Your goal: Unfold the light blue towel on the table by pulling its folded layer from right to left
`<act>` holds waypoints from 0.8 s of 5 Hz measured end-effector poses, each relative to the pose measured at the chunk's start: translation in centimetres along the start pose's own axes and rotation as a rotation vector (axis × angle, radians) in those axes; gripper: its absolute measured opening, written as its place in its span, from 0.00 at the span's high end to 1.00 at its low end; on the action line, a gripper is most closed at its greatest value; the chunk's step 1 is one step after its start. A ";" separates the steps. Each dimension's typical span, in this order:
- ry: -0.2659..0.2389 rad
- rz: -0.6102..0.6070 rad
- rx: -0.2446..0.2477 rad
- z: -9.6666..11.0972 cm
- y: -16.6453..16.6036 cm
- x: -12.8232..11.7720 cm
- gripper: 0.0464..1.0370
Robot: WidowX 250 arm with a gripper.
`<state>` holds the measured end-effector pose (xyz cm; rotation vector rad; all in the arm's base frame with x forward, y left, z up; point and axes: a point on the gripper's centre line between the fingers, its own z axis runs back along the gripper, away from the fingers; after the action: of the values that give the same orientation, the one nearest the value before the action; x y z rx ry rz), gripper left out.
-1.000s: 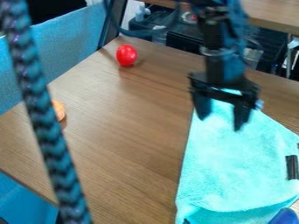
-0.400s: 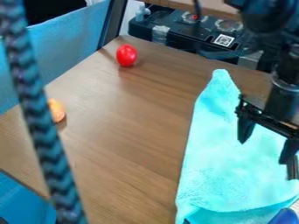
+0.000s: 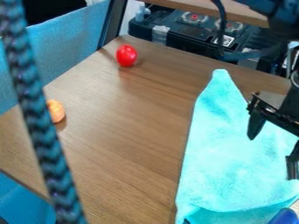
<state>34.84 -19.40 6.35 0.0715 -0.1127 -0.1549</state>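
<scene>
1. Hanging over the right side of the turquoise cloth, the gripper has its jaws well apart, gripping nothing.
2. Lying mostly spread on the brown surface, the cloth is folded at its near end (so not wholly flat).
3. Sitting apart, farther left: a red, round thing and an orange piece.

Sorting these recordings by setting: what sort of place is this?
Probably a robotics lab or workshop. A black gripper hangs over a wood-topped table, dark equipment with round, red-centred fittings sits beyond it, and a blue fabric panel stands alongside.
</scene>
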 end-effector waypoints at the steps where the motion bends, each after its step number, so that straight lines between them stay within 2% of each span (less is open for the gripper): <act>1: -0.004 -0.010 -0.007 -0.7 -0.8 0.0 0.04; 3: -0.043 0.014 -0.026 -0.7 -1.2 0.6 0.04; 4: -0.040 0.020 -0.022 -1.4 -1.6 1.0 0.04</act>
<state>35.70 -21.02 4.99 0.0451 -0.1514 -0.1377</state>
